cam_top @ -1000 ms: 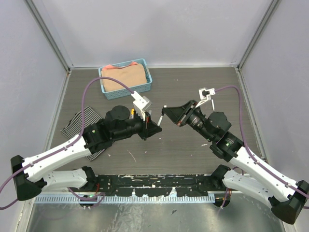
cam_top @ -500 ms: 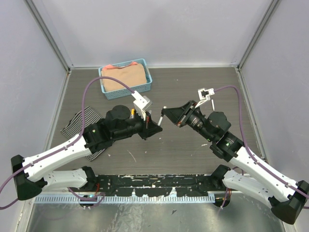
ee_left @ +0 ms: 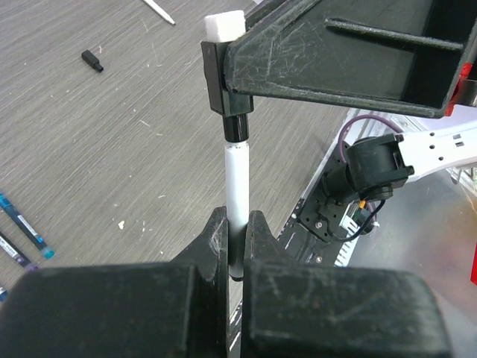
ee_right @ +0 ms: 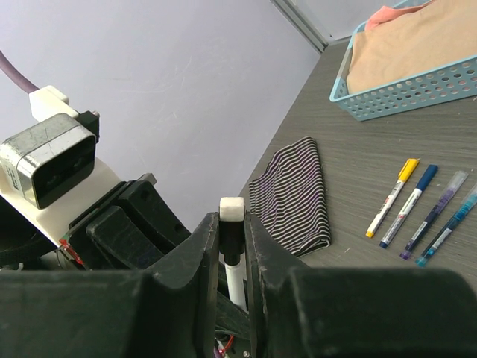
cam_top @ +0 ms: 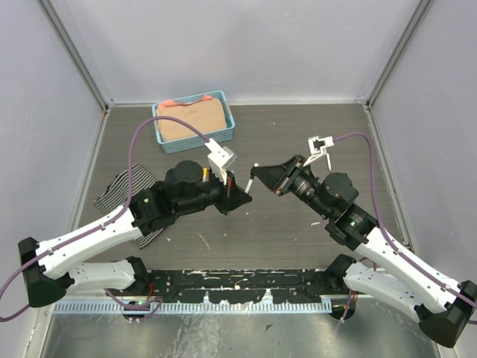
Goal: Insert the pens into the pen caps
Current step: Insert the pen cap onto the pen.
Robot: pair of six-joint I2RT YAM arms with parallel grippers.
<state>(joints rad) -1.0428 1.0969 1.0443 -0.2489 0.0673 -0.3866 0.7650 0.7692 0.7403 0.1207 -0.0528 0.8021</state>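
Note:
My left gripper [ee_left: 237, 222] is shut on the lower end of a white pen [ee_left: 237, 175], which points up at the right gripper. My right gripper [ee_right: 232, 224] is shut on a black pen cap [ee_right: 232, 242] with a white end. The pen's tip sits inside the cap [ee_left: 236, 127], the two in one line. From above, the grippers meet over the middle of the table, with the pen [cam_top: 247, 182] bridging them. A second black cap [ee_left: 92, 60] and a thin white pen [ee_left: 159, 9] lie loose on the table.
Several capped pens lie side by side: yellow [ee_right: 393, 197], blue [ee_right: 409, 205], purple [ee_right: 435, 212], light blue [ee_right: 452, 224]. A striped cloth [cam_top: 123, 191] lies at the left under the left arm. A blue basket [cam_top: 230, 124] holding tan cloth stands at the back left.
The left wrist has turned slightly. Both grips and the joined pen and cap stay as they were.

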